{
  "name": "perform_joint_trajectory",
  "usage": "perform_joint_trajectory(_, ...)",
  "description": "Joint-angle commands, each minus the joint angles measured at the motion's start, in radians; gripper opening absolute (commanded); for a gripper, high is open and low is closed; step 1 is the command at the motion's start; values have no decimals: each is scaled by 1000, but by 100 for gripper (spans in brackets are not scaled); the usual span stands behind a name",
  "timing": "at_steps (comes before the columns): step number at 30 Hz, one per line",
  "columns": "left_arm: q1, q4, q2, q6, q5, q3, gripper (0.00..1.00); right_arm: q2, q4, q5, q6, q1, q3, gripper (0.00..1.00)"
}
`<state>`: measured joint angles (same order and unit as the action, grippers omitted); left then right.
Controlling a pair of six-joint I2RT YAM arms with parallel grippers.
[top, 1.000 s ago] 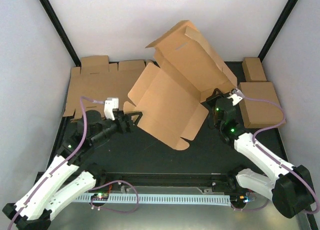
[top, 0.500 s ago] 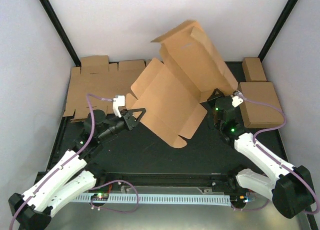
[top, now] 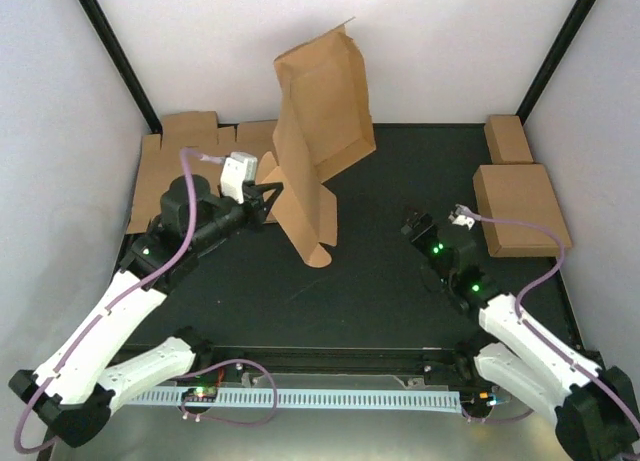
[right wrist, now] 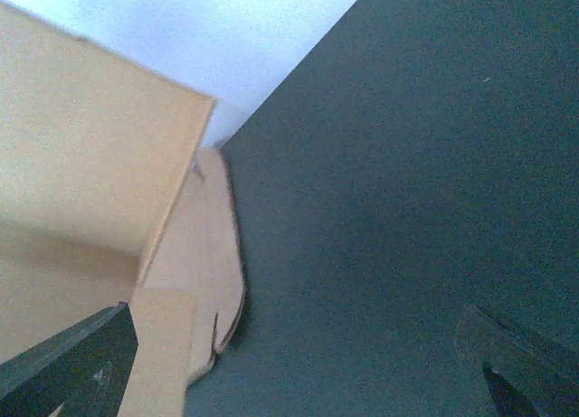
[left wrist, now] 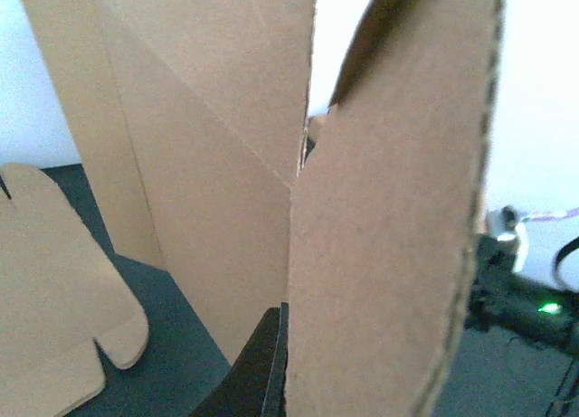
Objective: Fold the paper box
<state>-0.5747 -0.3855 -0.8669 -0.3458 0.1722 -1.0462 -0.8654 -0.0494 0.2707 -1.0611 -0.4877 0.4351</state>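
Observation:
The paper box (top: 315,121) is a brown die-cut cardboard sheet held almost upright above the black mat, left of centre, with a rounded tab hanging above the mat. My left gripper (top: 268,195) is shut on the sheet's lower left edge. In the left wrist view the paper box (left wrist: 389,236) fills the frame, and one black finger (left wrist: 262,363) presses against it. My right gripper (top: 414,225) is open and stands apart from the sheet on its right. In the right wrist view the paper box (right wrist: 90,182) shows at the left, with only mat between the spread fingertips (right wrist: 516,367).
Flat cardboard sheets (top: 185,171) lie stacked at the back left, just behind the left arm. A folded squarish box (top: 520,209) and a smaller brown box (top: 508,138) sit at the right edge. White walls and black corner posts close in the table.
The left gripper shut on the sheet and swung it up and left to nearly upright. The right gripper let go, opened and drew back toward the near side.

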Motion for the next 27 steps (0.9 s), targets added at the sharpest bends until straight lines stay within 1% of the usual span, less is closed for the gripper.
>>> perform_joint_trajectory(1, 8, -92, -67, 221, 106, -62, 2, 141, 39, -159, 187, 0, -63, 100)
perform_joint_trajectory(4, 6, -115, -91, 274, 211, -78, 1, 250, 31, -149, 324, 0, -109, 99)
perform_joint_trajectory(7, 2, -168, -101, 300, 253, -116, 1, 270, 120, -132, 459, 3, -56, 100)
perform_joint_trajectory(9, 1, -206, -97, 313, 288, -148, 1, 216, 171, -154, 541, 6, 32, 100)
perform_joint_trajectory(11, 1, -241, -90, 327, 342, -175, 2, 136, 227, -241, 623, 20, 129, 100)
perform_joint_trajectory(12, 1, -260, -85, 332, 364, -185, 2, 88, 269, -251, 642, 26, 187, 100)
perform_joint_trajectory(15, -1, -308, -72, 350, 419, -193, 2, -23, 447, -191, 660, 40, 384, 100)
perform_joint_trajectory(16, -3, -316, -65, 356, 418, -184, 2, -23, 459, -188, 677, 40, 415, 100)
perform_joint_trajectory(18, -5, -300, -39, 359, 390, -135, 2, 27, 418, -213, 705, 41, 415, 100)
perform_joint_trajectory(20, -9, -263, -13, 365, 362, -83, 1, 86, 361, -286, 735, 42, 388, 99)
perform_joint_trajectory(22, -12, -245, -6, 380, 311, -54, 2, 101, 372, -346, 736, 41, 394, 99)
perform_joint_trajectory(25, -19, -295, -50, 425, 243, -88, 2, 81, 440, -410, 710, 41, 409, 99)
perform_joint_trajectory(27, -24, -344, -97, 456, 210, -124, 2, 103, 440, -455, 698, 40, 377, 99)
